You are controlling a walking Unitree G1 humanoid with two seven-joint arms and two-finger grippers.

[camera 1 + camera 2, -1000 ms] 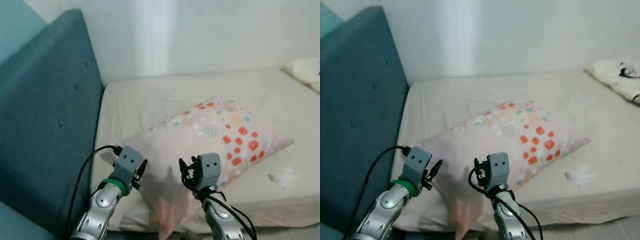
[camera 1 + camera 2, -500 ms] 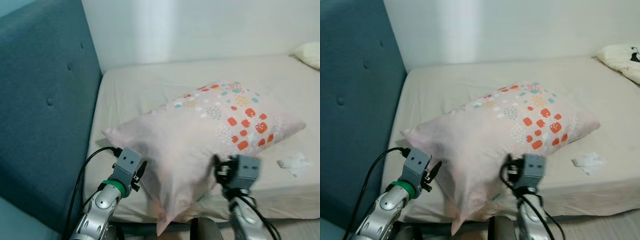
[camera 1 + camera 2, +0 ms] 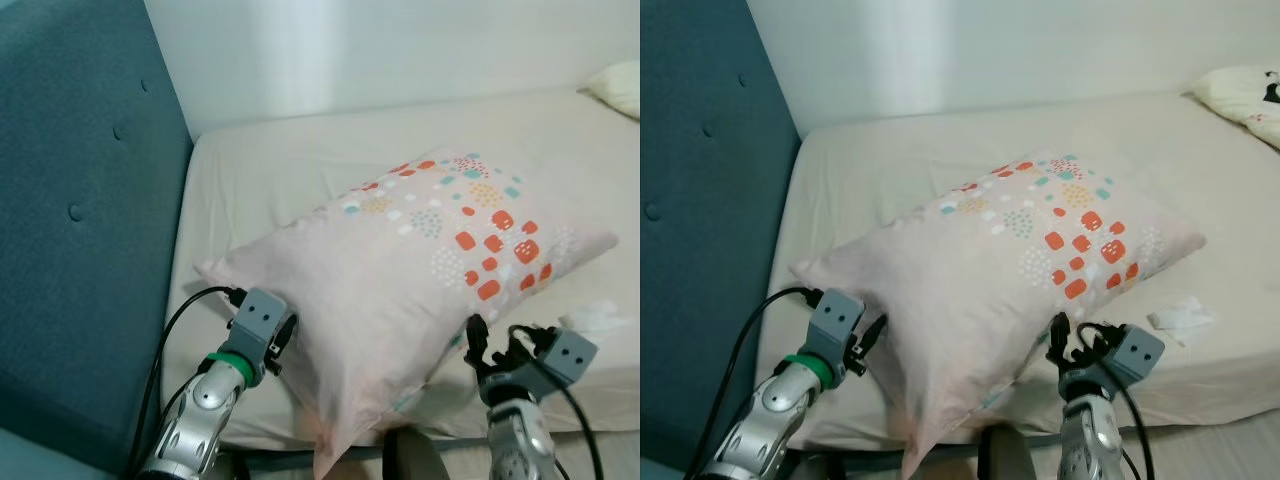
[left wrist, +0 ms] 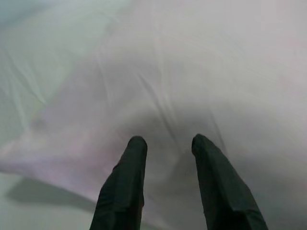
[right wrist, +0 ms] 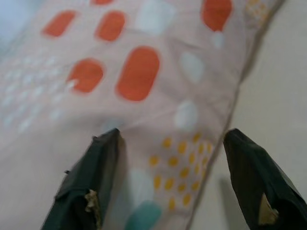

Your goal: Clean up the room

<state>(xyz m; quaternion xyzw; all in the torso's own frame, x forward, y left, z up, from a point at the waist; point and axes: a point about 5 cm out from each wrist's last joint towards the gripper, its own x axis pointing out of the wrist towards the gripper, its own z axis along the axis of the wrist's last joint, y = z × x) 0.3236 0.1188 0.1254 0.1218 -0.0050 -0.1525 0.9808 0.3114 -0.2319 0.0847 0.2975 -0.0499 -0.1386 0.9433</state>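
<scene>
Teal headboard point(image 3: 80, 200) along left edge of mattress point(image 3: 300, 170). Left gripper point(image 4: 165, 143) at front edge, fingers apart, tips pressed against plain pale end of pillow point(image 3: 420, 260). Pillow lies diagonally across mattress front, lower corner drooping over front edge, dotted end toward right. Right gripper point(image 5: 175, 141) under pillow's dotted side, fingers spread wide, one tip touching fabric, nothing clamped. White crumpled scrap point(image 3: 1180, 316), possibly tissue, near front edge at right. Second pillow point(image 3: 1240, 95) at far right corner.

A pink spotted pillow point(image 3: 410, 270) lay on the bed point(image 3: 280, 170); the left gripper point(image 3: 285, 335) and right gripper point(image 3: 480, 345) flanked its near edge.
</scene>
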